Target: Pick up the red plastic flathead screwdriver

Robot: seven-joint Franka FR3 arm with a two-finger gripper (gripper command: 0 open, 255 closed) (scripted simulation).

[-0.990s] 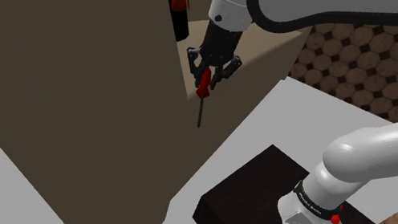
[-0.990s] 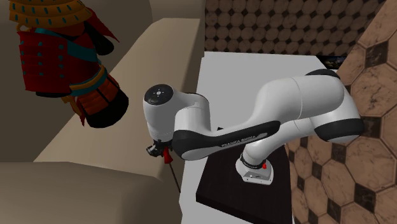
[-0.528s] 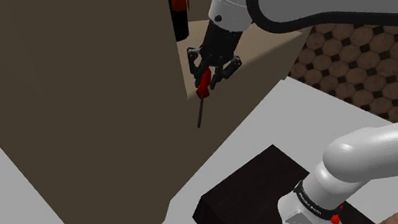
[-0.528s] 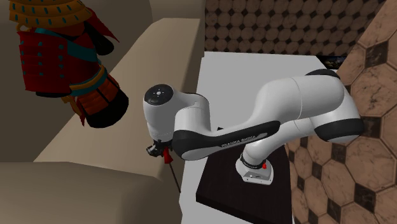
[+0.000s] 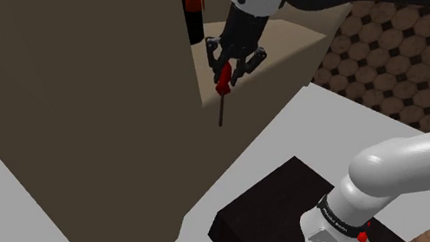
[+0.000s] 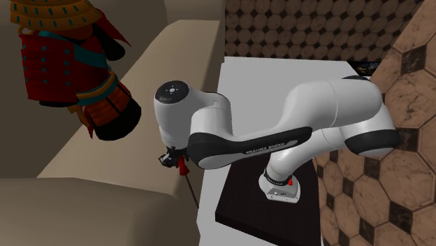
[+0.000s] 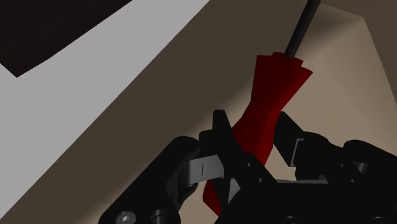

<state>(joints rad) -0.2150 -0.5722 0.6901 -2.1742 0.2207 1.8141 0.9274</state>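
Our black tool [image 5: 228, 70] is clamped on the red-handled, dark-shafted screwdriver [image 5: 222, 87]; we should lift it slowly, straight up.

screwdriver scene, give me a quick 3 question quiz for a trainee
1. True or false: the gripper is shut on the handle of the screwdriver.
2. Which part of the screwdriver sticks out beyond the fingertips?
A. the dark shaft
B. a yellow cap
C. nothing, it is all inside the gripper
3. Short answer: what is at the second exterior view's upper left?

Key
1. True: the black fingers clasp the red handle from both sides.
2. A
3. A red and gold armoured figure.
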